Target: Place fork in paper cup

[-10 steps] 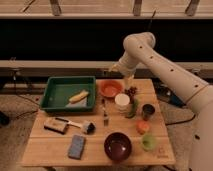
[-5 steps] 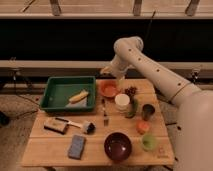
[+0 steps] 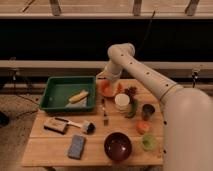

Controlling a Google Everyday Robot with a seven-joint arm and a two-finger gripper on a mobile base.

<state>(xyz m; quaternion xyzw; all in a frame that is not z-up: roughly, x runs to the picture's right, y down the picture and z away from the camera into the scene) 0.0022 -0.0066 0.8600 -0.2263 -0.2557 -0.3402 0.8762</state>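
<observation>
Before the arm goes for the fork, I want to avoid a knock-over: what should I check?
1. The fork lies free on the table, nothing on it: ok.
2. The gripper is over the fork: not ok; it hangs farther back, by the orange bowl.
3. The paper cup is upright, mouth up: ok.
4. The paper cup is empty: cannot tell.
5. There is room beside the fork: ok; the brush on one side and the paper cup on the other both lie apart from it.
</observation>
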